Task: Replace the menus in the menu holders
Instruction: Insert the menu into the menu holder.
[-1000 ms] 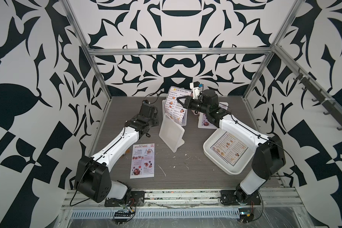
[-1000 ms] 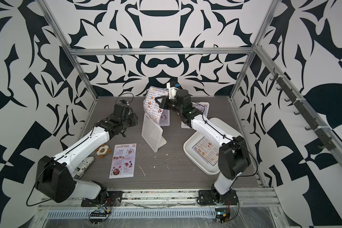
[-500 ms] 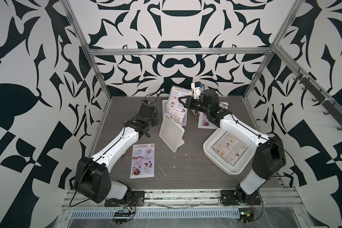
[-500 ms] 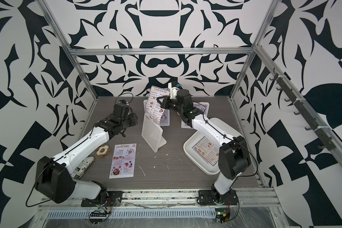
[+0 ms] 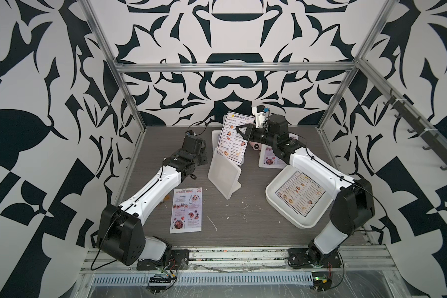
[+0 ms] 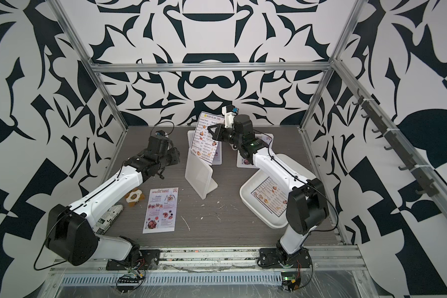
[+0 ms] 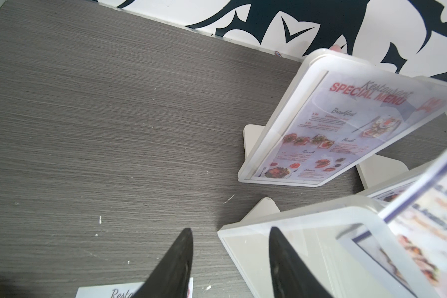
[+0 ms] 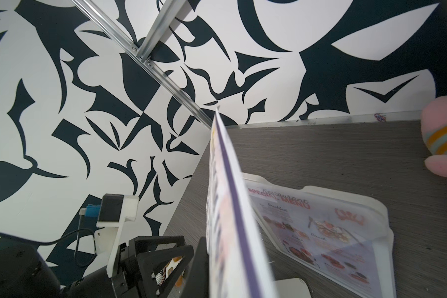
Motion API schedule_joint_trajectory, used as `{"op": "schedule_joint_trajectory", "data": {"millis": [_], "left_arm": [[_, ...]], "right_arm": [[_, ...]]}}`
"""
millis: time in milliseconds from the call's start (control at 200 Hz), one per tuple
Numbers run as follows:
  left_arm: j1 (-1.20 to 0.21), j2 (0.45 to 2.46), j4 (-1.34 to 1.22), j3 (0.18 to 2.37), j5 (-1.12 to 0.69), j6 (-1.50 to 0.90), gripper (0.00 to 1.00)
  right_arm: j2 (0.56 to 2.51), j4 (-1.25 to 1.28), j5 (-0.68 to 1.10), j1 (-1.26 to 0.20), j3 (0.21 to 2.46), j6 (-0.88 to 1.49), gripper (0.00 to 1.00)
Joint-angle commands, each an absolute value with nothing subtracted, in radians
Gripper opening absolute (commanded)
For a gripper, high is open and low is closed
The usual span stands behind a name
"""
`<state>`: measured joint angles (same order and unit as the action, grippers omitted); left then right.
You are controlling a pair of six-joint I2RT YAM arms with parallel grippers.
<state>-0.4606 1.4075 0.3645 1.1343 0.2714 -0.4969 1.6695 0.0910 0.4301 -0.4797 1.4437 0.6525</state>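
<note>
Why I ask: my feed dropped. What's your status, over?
Right gripper shut on Dim Sum menu, lower end at top of empty holder, not seated. Left gripper open at that holder's edge. Filled holder close behind.

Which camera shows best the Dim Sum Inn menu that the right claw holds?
Both top views: the menu faces them, heading readable. The right wrist sees it edge-on; the left wrist only a blurred part.
</note>
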Motion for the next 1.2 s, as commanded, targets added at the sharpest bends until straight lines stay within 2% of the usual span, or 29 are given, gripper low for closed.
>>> {"op": "schedule_joint_trajectory", "data": {"millis": [0,105,210,370,615,1195], "left_arm": [[-0.463,1.417,0.383,1.153,0.268,-0.479,0.5],[-0.463,1.417,0.386,1.162,0.27,-0.472,0.5],[-0.464,1.417,0.381,1.16,0.273,-0.472,0.5],[-0.463,1.421,0.365,1.144,0.275,-0.469,0.51],[-0.463,1.422,0.365,1.151,0.274,-0.471,0.5],[-0.463,1.421,0.375,1.167,0.277,-0.469,0.5]], "right_arm": [[1.646,0.09,0.445,-0.495,1.492,0.631,0.0],[1.651,0.055,0.436,-0.509,1.506,0.613,0.0],[1.642,-0.005,0.407,-0.529,1.521,0.571,0.06],[1.626,-0.041,0.372,-0.533,1.518,0.537,0.07],[1.617,-0.091,0.367,-0.534,1.537,0.504,0.0],[1.617,-0.027,0.402,-0.534,1.487,0.523,0.0]]}}
